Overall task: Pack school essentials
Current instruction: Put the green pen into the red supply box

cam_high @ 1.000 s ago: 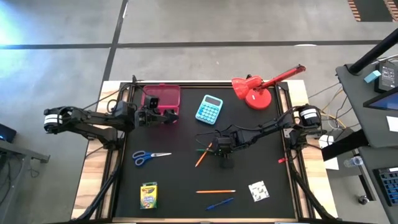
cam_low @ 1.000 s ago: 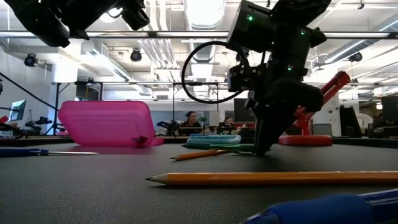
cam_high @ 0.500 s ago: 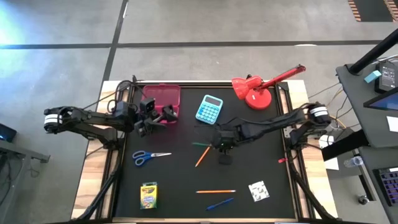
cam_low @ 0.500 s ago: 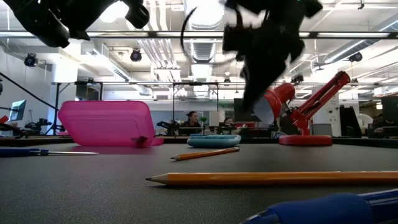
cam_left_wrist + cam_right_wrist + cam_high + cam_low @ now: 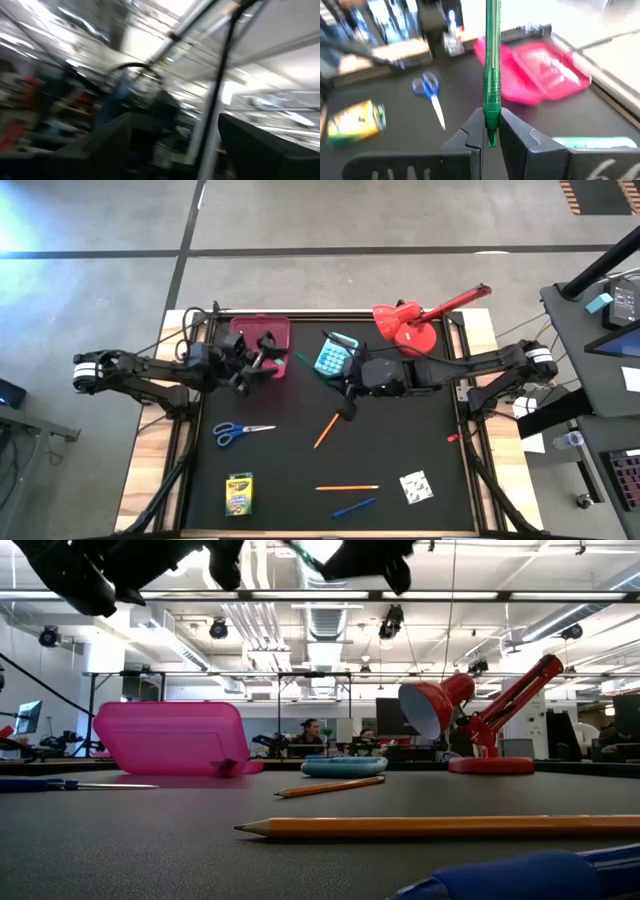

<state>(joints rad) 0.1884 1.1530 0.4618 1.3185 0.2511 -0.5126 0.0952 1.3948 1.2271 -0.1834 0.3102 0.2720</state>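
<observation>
Right gripper (image 5: 490, 131) clamps a green pen (image 5: 492, 60), its long axis pointing toward the pink case (image 5: 540, 72) ahead. Left gripper (image 5: 262, 361) hovers over the case; fingers spread.

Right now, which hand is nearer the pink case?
Left. The left hand hovers at the pink case; the right hand, gripping a green pen, is beside the calculator.

Bright ceiling lamps (image 5: 320, 552) glare in the low view. The left wrist view is strongly motion-blurred. The near blue pen (image 5: 520, 878) is out of focus.
</observation>
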